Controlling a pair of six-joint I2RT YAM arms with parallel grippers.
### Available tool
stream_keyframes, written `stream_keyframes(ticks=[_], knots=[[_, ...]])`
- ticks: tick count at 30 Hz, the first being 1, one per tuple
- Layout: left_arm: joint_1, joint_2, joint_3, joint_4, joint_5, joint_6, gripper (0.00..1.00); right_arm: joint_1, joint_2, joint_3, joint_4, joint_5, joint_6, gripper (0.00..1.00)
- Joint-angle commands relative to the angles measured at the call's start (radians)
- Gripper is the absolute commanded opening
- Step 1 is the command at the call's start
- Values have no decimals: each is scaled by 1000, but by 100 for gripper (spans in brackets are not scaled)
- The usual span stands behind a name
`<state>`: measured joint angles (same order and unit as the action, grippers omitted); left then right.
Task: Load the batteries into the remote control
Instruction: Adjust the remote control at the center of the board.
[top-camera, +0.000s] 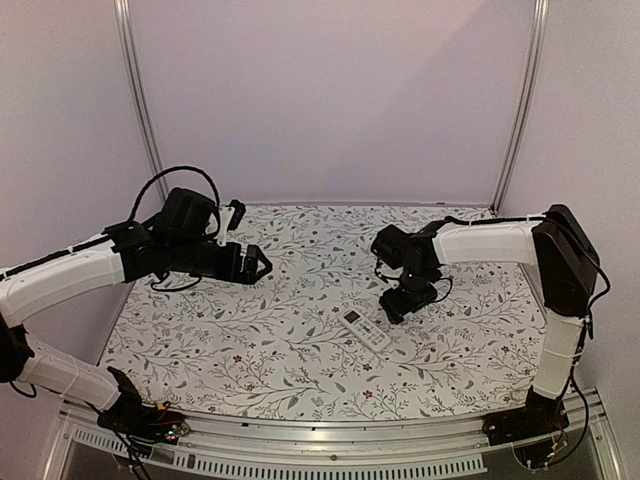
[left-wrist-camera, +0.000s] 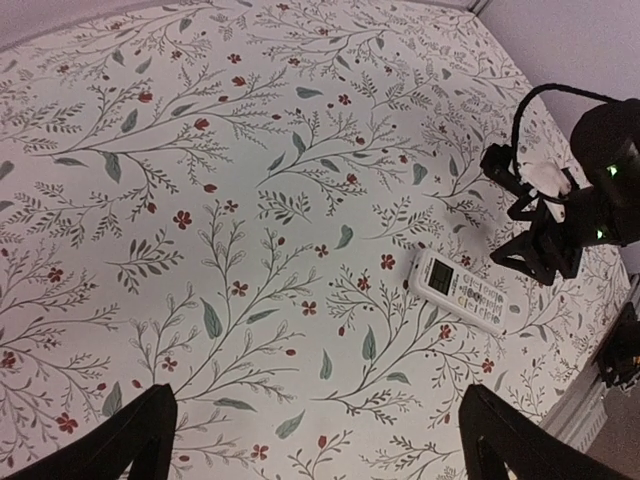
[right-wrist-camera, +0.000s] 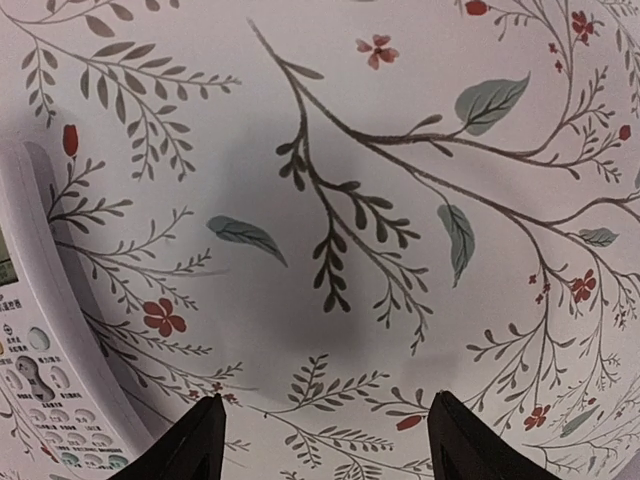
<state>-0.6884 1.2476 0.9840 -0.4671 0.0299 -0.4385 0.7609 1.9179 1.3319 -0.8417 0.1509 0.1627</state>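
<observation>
I see the left gripper (top-camera: 258, 265) wide open above the table (top-camera: 250, 345). The right gripper (top-camera: 395, 306), jaws apart and empty, is just beside the face-up remote (top-camera: 365, 330), apparently not touching it.

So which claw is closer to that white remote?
The right. The right gripper hovers just beside the remote control, open and empty; the left gripper hangs far off to its left, also open.

You get no writing you can read here. The remote control (left-wrist-camera: 460, 291) lies face up, and small printed characters sit beside its buttons (right-wrist-camera: 38, 340). They are too tiny and blurred to make out in any view. Its display (left-wrist-camera: 437, 277) gives you no legible figures either.
</observation>
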Motion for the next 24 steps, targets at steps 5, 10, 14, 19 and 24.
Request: stream_keyframes(ticks=[5,10,14,19,24], knots=[[1,-8,14,-11,-9,-15,100,83,79,-7,17,-29,9,70],[-3,2,10,-2,2,-17,99,130,73,-4,26,-69,39,70],[-5,4,6,7,2,-20,100,154,55,-2,42,-104,71,70],[-5,18,11,12,11,-17,100,158,32,-10,65,-180,96,70],[-5,21,16,27,24,0,100,148,-37,-13,60,-178,101,71]])
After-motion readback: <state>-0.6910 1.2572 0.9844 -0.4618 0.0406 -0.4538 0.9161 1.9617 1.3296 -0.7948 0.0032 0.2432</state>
